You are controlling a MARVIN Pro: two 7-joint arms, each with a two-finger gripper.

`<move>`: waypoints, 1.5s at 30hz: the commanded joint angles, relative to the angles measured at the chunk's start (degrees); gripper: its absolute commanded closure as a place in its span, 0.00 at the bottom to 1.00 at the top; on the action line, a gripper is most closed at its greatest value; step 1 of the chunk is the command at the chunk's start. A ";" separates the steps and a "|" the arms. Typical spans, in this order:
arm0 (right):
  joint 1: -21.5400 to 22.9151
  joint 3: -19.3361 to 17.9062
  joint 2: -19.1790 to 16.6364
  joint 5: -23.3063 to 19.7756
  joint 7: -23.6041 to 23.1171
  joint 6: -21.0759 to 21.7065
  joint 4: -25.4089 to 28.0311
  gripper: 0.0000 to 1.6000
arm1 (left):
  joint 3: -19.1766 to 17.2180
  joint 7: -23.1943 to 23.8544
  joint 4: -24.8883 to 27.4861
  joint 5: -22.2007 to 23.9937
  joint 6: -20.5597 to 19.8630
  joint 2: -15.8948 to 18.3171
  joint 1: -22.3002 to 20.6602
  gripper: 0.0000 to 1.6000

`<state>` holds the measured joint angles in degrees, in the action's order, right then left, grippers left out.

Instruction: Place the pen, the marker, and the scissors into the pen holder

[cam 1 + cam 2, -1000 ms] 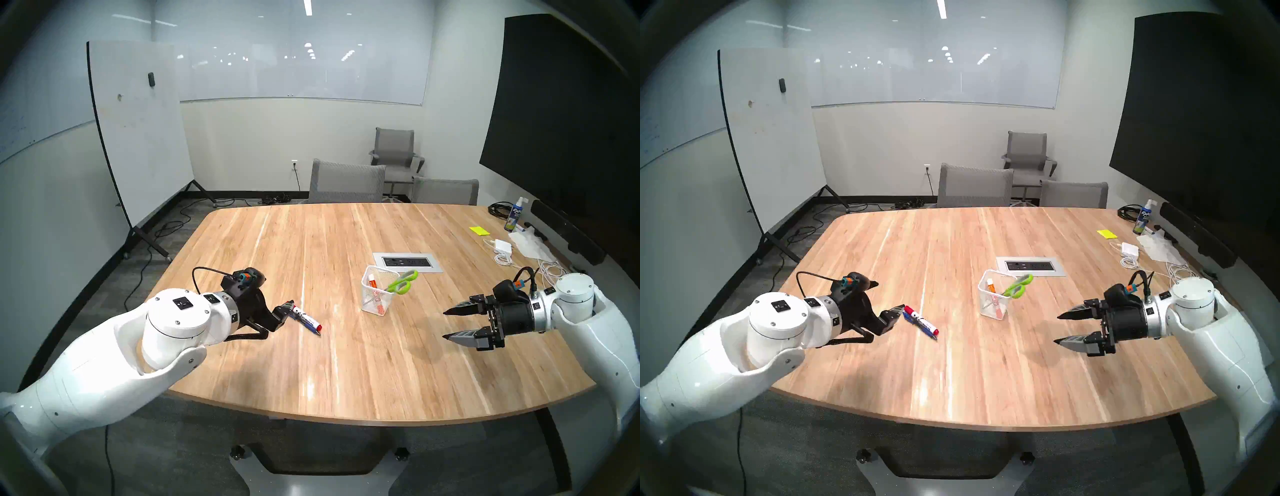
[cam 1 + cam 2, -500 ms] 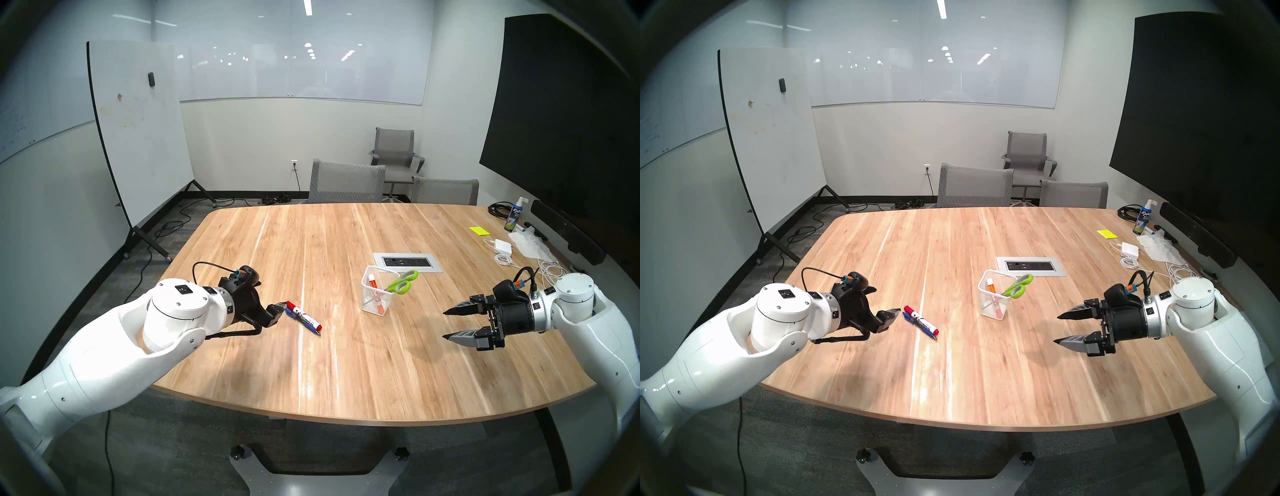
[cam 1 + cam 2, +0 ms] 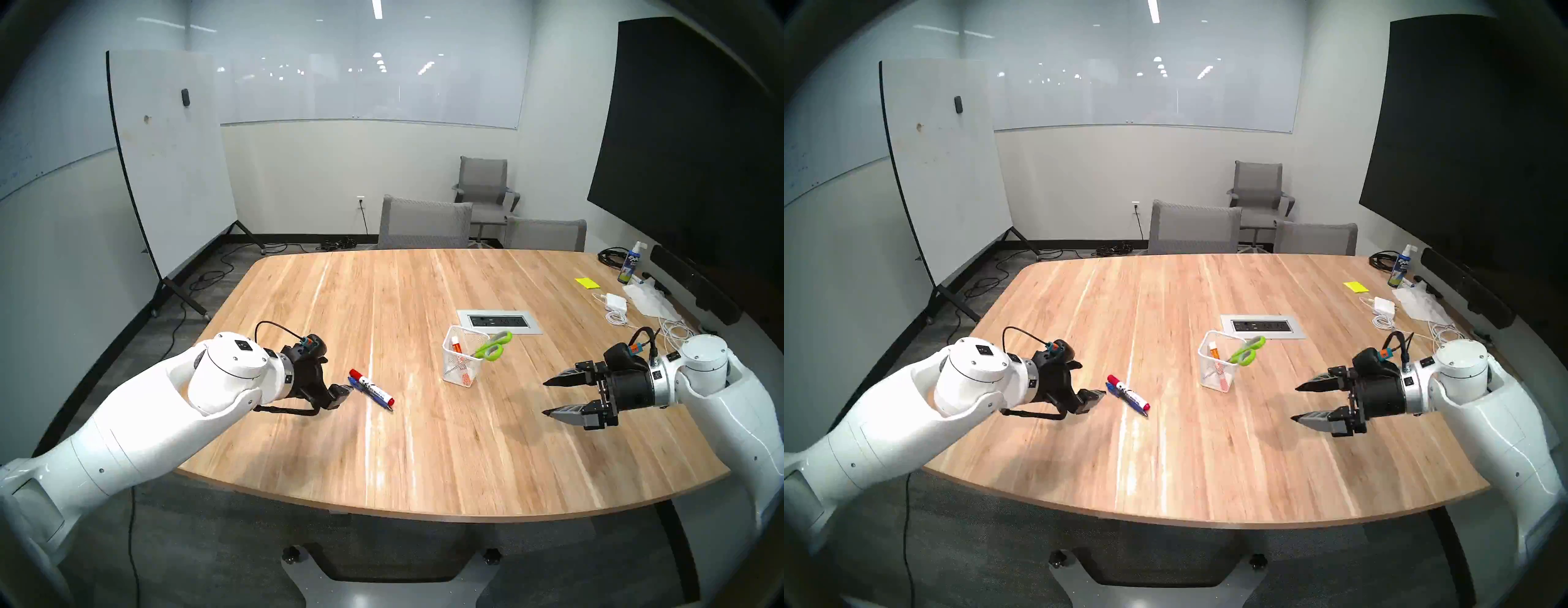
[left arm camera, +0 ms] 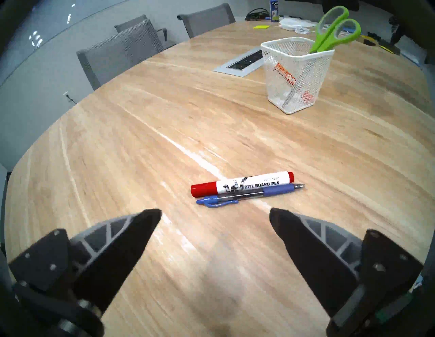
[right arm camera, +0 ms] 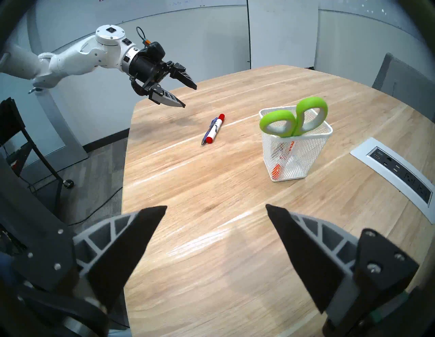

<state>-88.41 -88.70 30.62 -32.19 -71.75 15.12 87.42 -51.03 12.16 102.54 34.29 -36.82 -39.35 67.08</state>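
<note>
left gripper (image 4: 215, 213) hovering just left of pen (image 4: 249, 194) + marker (image 4: 242, 184), fingers spread wide, nothing held, not touching either

pen and marker flat on table (image 3: 424, 446), side by side, touching, pen on near side

scissors (image 3: 492, 344) already in pen holder (image 3: 463, 358), green handles poking out, orange marker in there too

right gripper (image 3: 546, 397) over right side of table, well apart from holder, fingers spread, empty

You get bright, even light from a ceiling strip light (image 3: 376, 8). It throws pale glare streaks along the table (image 3: 424, 424) and soft shadows. Fisheye bending darkens every rim; distant chairs (image 4: 122, 49) look slightly soft, perhaps unfocused.
</note>
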 commanded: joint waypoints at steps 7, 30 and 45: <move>0.62 -0.54 -0.09 -0.29 0.12 0.08 0.31 0.00 | -0.12 1.62 -4.32 -0.71 1.11 -6.01 -5.22 0.00; 0.62 -0.54 -0.09 -0.28 0.11 0.08 0.30 0.00 | 2.63 0.61 -15.53 -0.37 -2.01 -17.64 -10.17 0.00; 0.62 -0.55 -0.09 -0.28 0.11 0.09 0.31 0.00 | 2.44 -1.53 -17.25 1.63 -7.02 -21.60 -11.01 0.00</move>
<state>-88.39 -88.70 30.62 -32.15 -71.74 15.11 87.43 -47.52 12.79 83.99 34.80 -41.24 -57.64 57.60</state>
